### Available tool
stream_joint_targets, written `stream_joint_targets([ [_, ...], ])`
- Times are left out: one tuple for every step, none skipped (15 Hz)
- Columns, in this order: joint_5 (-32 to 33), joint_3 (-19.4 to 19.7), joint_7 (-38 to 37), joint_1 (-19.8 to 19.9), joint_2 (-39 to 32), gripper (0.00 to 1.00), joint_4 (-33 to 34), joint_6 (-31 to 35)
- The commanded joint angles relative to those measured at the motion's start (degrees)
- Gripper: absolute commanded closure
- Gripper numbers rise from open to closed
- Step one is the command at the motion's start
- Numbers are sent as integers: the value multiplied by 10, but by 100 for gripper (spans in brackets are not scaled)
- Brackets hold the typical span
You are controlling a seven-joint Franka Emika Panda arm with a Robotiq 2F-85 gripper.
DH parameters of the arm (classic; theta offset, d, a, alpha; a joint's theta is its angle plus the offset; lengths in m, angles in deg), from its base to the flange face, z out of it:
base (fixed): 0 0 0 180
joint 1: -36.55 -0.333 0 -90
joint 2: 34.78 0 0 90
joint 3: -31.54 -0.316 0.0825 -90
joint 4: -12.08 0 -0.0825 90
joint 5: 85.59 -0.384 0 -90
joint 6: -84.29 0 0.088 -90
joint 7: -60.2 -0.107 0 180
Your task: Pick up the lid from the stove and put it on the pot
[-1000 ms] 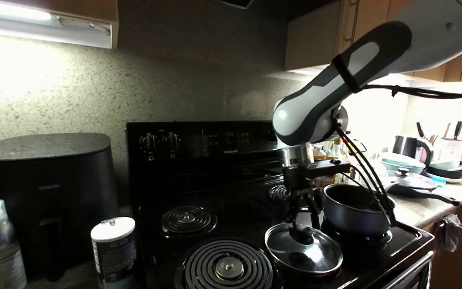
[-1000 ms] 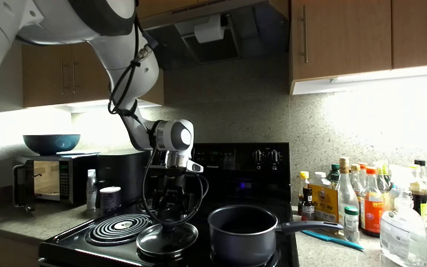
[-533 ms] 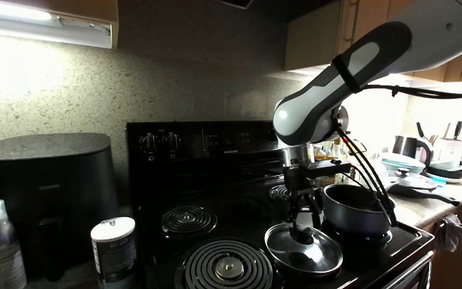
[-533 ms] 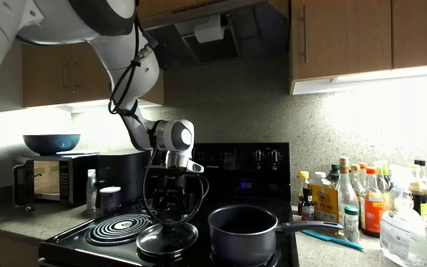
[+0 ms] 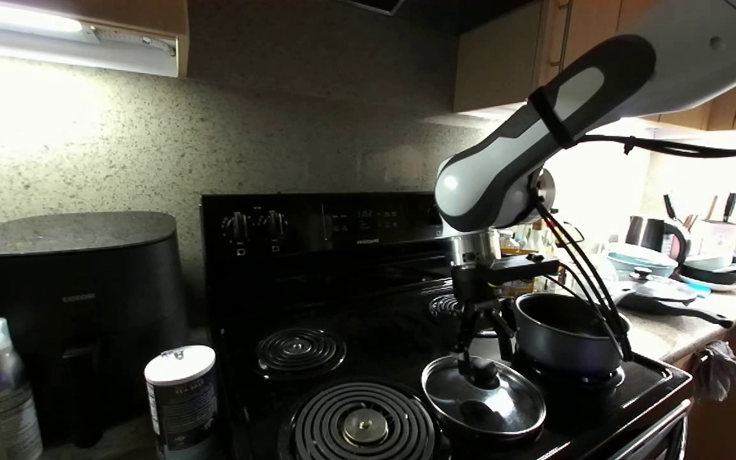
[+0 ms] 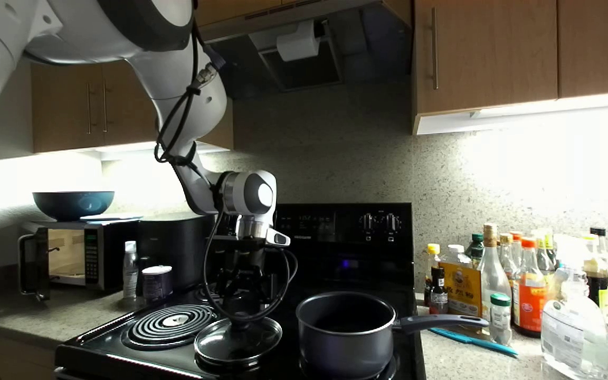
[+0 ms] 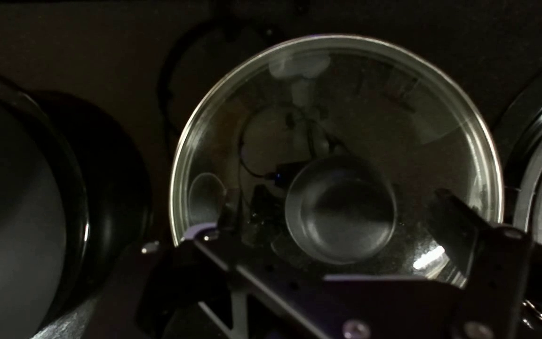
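On black coil-burner stove (image 5: 381, 348): round metal-rimmed glass lid (image 5: 483, 402), dark knob (image 7: 341, 214) between spread jaws of black pincer (image 7: 335, 202); off-centre closing could tip the lid.

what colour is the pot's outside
Dark grey; the pot shows best in an exterior view.

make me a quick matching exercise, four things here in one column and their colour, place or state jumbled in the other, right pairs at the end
Things
1. lid
2. pot
3. gripper
4. bowl

Colour, place or state
A. dark grey, uncovered
B. blue, on top of the microwave
C. see-through, lying on the stove
D. open, over the lid

Right pairs
1-C, 2-A, 3-D, 4-B
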Motion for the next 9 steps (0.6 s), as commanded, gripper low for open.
stream_joint_targets([
  [1, 2, -2, -1, -8, 0, 8, -5],
  [1, 2, -2, -1, -10, 0, 9, -6],
  [1, 2, -2, -1, -12, 0, 10, -7],
  [1, 2, -2, -1, -13, 0, 11, -7],
  [-2, 2, -6, -1, -15, 0, 12, -8],
  [-5, 2, -6, 0, -17, 0, 16, -12],
  [-1, 1, 0, -1, -10, 0, 5, -1],
  [-1, 2, 0, -1, -13, 0, 7, -1],
  [-1, 2, 0, -1, -14, 0, 8, -1],
])
